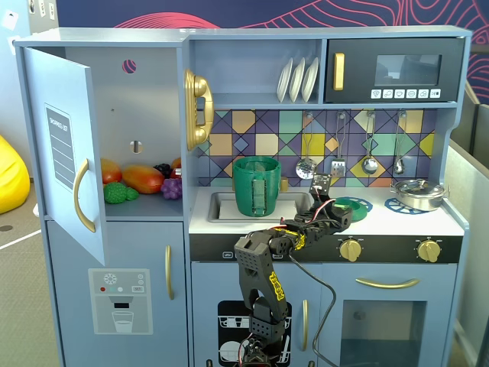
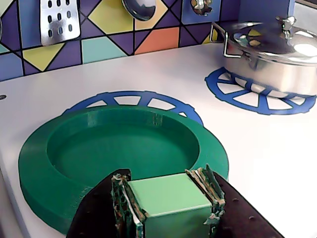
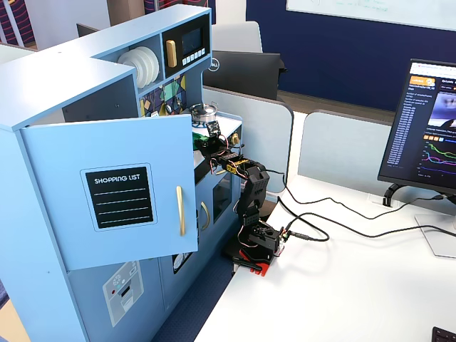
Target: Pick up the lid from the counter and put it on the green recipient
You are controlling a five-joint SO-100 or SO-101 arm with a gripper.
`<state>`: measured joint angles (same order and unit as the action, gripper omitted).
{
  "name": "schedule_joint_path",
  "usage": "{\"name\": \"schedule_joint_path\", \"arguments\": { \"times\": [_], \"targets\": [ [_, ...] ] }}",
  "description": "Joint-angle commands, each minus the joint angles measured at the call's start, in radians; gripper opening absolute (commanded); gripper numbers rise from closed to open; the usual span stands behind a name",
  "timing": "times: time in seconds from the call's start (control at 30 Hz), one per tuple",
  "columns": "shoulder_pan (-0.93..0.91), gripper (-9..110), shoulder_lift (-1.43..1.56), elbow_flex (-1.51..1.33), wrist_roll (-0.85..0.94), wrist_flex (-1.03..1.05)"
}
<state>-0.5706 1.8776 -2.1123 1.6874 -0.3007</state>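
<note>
The lid (image 2: 124, 148) is a flat round green disc with a recessed middle. It lies on the white counter over a blue burner ring (image 2: 133, 99). My gripper (image 2: 166, 181) is shut on the lid's light green bar handle (image 2: 168, 198), one jaw on each side. In a fixed view the gripper (image 1: 336, 211) sits at the lid (image 1: 356, 205), right of the sink. The green recipient (image 1: 257, 186), a tall dark green pot with a ribbed strap handle, stands in the sink, left of the gripper. In the other fixed view the open door hides the recipient, but part of the lid shows at the gripper.
A shiny steel pot (image 2: 277, 54) with its own lid stands on the right burner ring (image 2: 257, 96); it also shows in a fixed view (image 1: 418, 193). Utensils (image 1: 336, 164) hang on the tiled back wall. The fridge door (image 1: 65, 145) stands open at the left.
</note>
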Motion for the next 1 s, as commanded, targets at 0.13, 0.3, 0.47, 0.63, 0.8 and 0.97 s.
{"name": "schedule_joint_path", "arguments": {
  "times": [0.13,0.3,0.47,0.63,0.8,0.97],
  "targets": [
    [-0.009,0,0.034,0.132,0.000,-0.029],
    [-0.015,0,0.091,0.230,-0.023,0.055],
    [0.003,0,0.179,0.310,-0.063,0.206],
    [0.052,0,0.249,0.385,-0.087,0.345],
    [0.146,0,0.282,0.468,-0.081,0.453],
    [0.241,0,0.273,0.569,-0.072,0.554]
  ]
}}
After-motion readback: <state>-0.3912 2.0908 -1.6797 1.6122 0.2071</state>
